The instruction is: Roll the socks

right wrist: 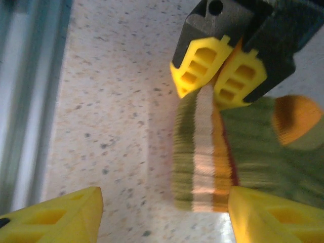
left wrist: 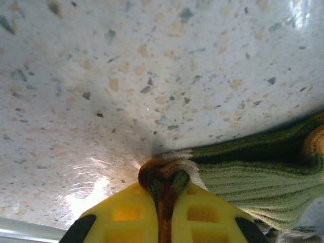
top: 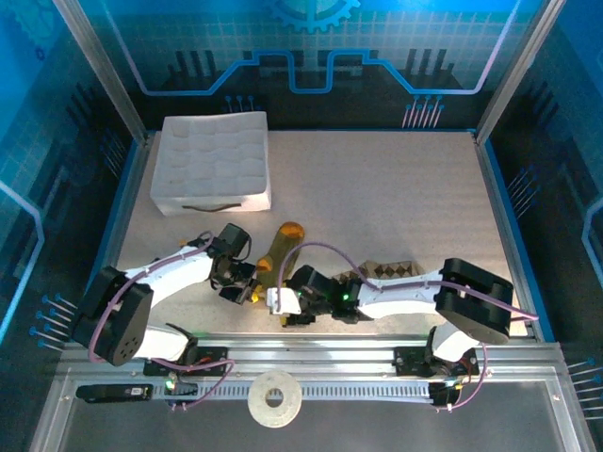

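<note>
The olive-green sock [top: 279, 250] lies slanted near the table's front, its orange toe [top: 291, 231] pointing away. My left gripper [left wrist: 164, 186] is shut on the sock's striped cuff [left wrist: 167, 172], pinching it at the table surface. In the right wrist view those same yellow fingers [right wrist: 200, 66] clamp the cuff's far edge [right wrist: 202, 152]. My right gripper [right wrist: 167, 217] is open, and the cuff's near edge lies between its fingers, close to the right one. The tan argyle sock [top: 388, 270] lies partly hidden under my right arm.
A white dimpled foam tray [top: 212, 160] stands at the back left. The metal rail [top: 358, 363] runs along the table's near edge, with a tape roll [top: 274, 398] in front of it. Blue enclosure walls close in both sides.
</note>
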